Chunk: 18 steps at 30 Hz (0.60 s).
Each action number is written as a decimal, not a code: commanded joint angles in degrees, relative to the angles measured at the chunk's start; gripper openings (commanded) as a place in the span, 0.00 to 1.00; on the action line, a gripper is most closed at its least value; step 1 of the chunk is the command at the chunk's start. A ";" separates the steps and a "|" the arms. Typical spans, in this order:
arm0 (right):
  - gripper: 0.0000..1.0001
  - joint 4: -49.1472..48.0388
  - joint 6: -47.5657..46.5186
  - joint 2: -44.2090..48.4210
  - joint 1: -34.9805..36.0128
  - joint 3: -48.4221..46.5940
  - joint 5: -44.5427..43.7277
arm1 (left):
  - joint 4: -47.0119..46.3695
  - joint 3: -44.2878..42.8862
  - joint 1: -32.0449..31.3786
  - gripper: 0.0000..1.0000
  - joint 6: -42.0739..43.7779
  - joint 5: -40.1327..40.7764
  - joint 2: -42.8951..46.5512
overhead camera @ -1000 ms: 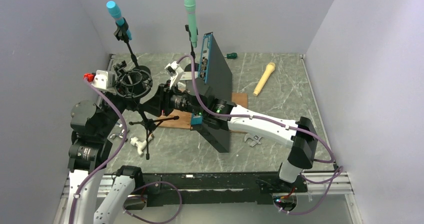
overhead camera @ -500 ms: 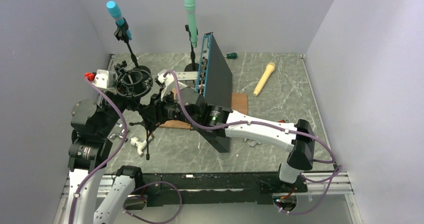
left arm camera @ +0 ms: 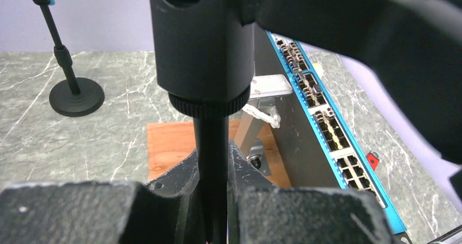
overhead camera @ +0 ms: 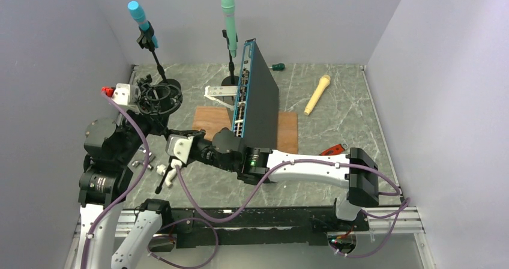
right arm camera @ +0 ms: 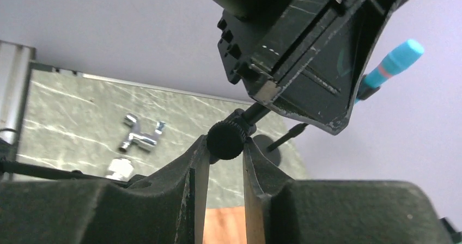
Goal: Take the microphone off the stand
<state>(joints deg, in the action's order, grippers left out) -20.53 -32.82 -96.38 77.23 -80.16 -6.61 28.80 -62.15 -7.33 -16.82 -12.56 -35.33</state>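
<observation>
Though a blurred black cylinder (left arm camera: pixel 204 42), cut off at the top, fills half my left wrist view, I can see my left fingers (left arm camera: pixel 190 173) pinched tight on the thin black rod (left arm camera: pixel 211 140) below its ribbed collar. My right fingers (right arm camera: pixel 202 165) are closed on a small black knurled knob (right arm camera: pixel 226 140). Above it, a scuffed black block (right arm camera: pixel 305 48) runs out of frame, too close to make out. From overhead those fingers are hidden beneath the white wrist camera (overhead camera: pixel 179 146).

I count three microphones. A blue microphone (overhead camera: pixel 137 11) sits clipped atop a thin black stand (overhead camera: pixel 157 59) at the far left. That stand's foot is, from overhead, partly hidden behind a black ring cradle (overhead camera: pixel 159 96), and I cannot tell whether anything sits inside the cradle. A green microphone (overhead camera: pixel 227 8) stands upright in a second black stand (overhead camera: pixel 230 81), just beside the upright black network switch with a blue face (overhead camera: pixel 261 98). A yellow microphone (overhead camera: pixel 317 93) lies loose on the grey marble counter (overhead camera: pixel 336 125), well apart from both stands.

Near my left arm lie one chrome tap fitting (overhead camera: pixel 143 158) and one white pipe fitting (overhead camera: pixel 163 169).
</observation>
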 commanded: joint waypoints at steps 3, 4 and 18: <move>0.36 -5.92 -11.64 1.20 -0.75 -0.34 0.01 | -3.85 -0.92 -0.14 0.00 -2.49 -0.16 0.65; 0.52 -6.59 -10.71 1.79 -0.80 0.57 -0.77 | -3.85 -0.83 -0.16 0.00 -2.37 -0.01 0.62; 0.91 -4.33 14.04 30.90 -2.27 22.87 -6.15 | -5.18 3.04 -0.14 0.00 0.97 22.14 -1.17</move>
<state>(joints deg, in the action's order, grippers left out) -22.79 -28.29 -76.05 75.94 -61.23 -11.31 28.58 -60.53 -7.33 -16.43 -2.87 -35.75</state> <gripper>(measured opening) 0.894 0.162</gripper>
